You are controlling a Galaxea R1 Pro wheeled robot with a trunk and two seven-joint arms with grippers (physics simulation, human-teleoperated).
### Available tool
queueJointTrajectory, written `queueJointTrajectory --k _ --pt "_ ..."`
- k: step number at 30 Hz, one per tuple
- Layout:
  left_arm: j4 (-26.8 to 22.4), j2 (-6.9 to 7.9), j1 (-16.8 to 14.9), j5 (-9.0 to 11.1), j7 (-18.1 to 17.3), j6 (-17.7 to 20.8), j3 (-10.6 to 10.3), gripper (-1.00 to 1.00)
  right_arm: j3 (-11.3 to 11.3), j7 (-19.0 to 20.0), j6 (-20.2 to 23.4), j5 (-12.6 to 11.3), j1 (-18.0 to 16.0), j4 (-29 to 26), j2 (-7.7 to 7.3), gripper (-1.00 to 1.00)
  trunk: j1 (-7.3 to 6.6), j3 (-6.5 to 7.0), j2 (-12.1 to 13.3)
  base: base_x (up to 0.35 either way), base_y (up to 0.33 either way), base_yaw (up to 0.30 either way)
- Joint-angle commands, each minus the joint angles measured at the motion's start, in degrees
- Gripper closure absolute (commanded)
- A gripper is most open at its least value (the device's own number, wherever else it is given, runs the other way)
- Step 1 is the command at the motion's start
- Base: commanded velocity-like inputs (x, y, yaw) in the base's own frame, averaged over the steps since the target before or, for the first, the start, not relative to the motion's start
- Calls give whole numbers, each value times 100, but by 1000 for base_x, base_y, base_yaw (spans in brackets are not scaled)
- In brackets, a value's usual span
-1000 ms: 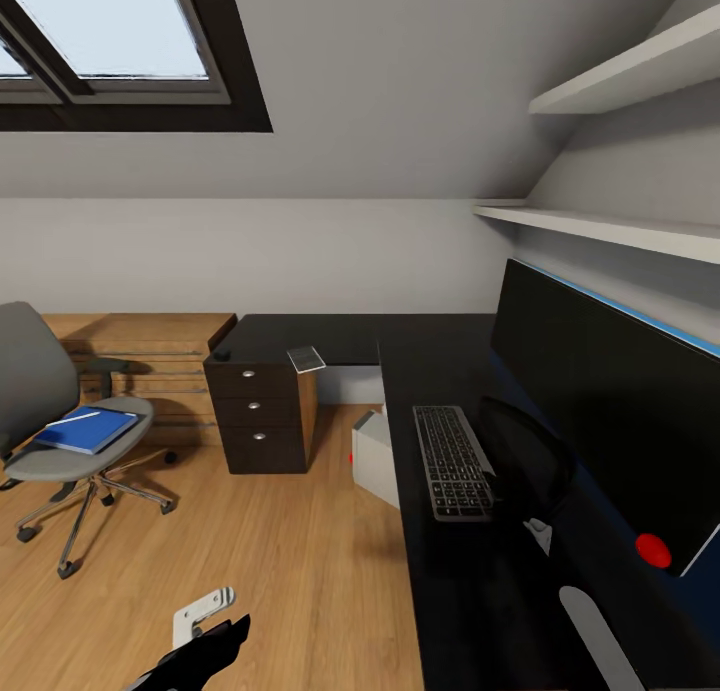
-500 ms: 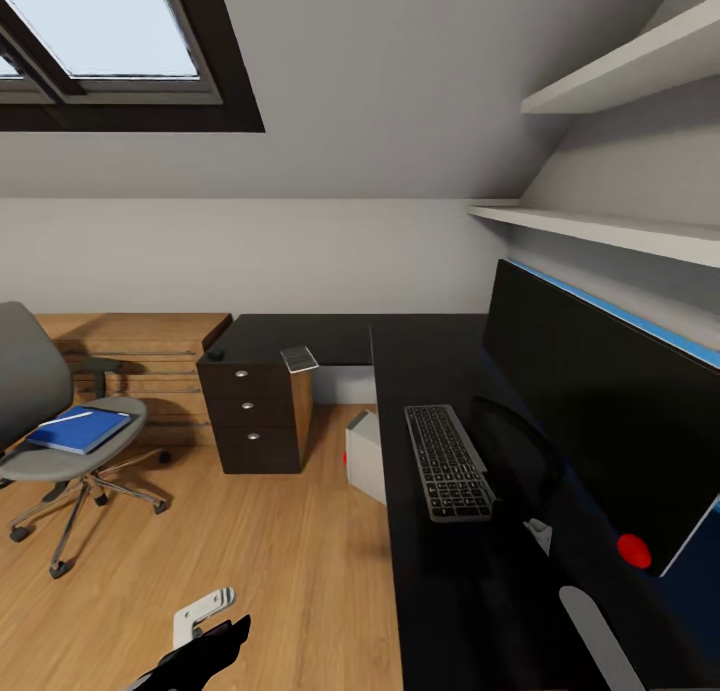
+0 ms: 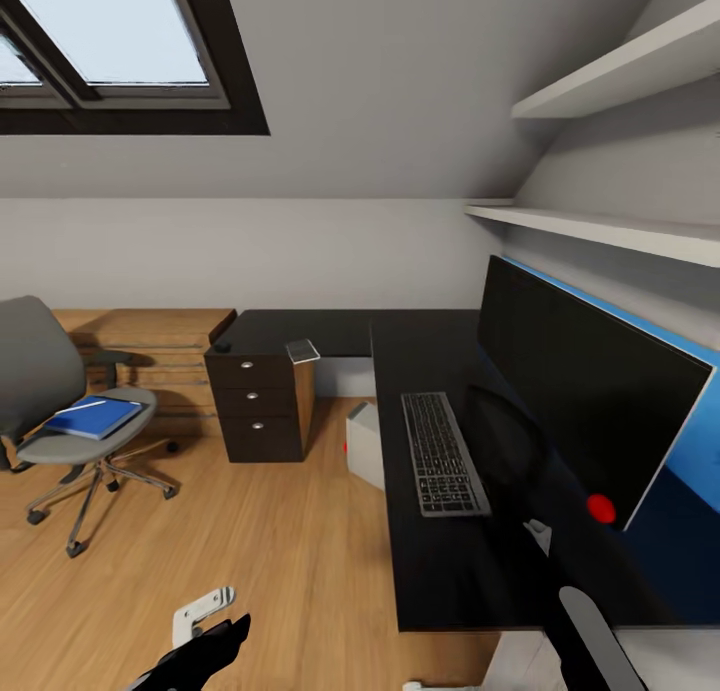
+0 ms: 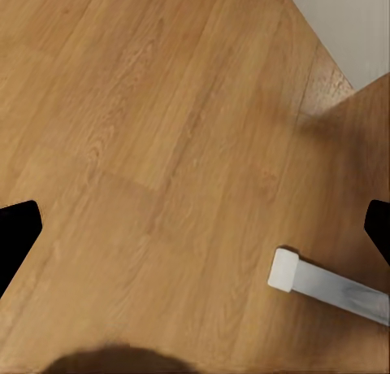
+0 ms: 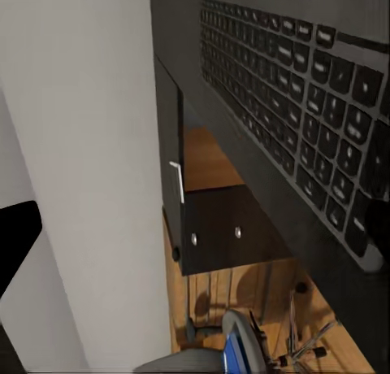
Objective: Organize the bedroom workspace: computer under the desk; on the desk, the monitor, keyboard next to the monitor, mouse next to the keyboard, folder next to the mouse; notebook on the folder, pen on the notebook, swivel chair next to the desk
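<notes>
Head view: we see the bright blue flat folder (image 3: 93, 417) on the grey padded swivel chair (image 3: 60, 411), well apart from the long black desk (image 3: 440, 531); we should roll squarely up to the chair before reaching.
Left wrist view: left fingers (image 4: 18, 236) spread wide over wooden floor, holding nothing.
Right wrist view: right fingers' spread we cannot tell; slim dark keyboard (image 5: 309, 106) close by.

Soft, even daylight comes from the skylight (image 3: 100, 31). Faint shadows lie on the wooden floor (image 3: 270, 561). Renders look slightly blurred.
</notes>
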Motion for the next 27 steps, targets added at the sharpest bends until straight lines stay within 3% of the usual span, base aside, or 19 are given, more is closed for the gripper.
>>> queueJointTrajectory --k 1,14,18,21,23,27 --pt "-14 -3 -1 61 41 22 5 -100 -8 -20 26 -46 -2 -5 0 -100 -3 -5 -4 -333 0 0" --pt "-11 -3 -1 56 62 24 6 -100 56 -3 9 10 -2 -34 10 -100 -3 -5 -4 -322 14 0" --pt "3 -3 -1 53 66 21 7 -100 337 -10 -7 165 -5 -49 27 -100 -3 -5 -4 -94 229 0" --pt "10 -2 -1 51 67 -3 0 -100 815 -84 -52 572 -12 -57 42 -100 -3 -5 -4 -26 285 0" --pt "29 1 -1 52 67 -11 -4 -100 954 -176 -101 822 -15 -57 61 -100 -3 -5 -4 36 297 0" --pt "188 9 -1 41 67 -26 -9 -100 1174 -591 -321 1903 -25 -57 234 -100 -3 -5 -4 133 292 0"
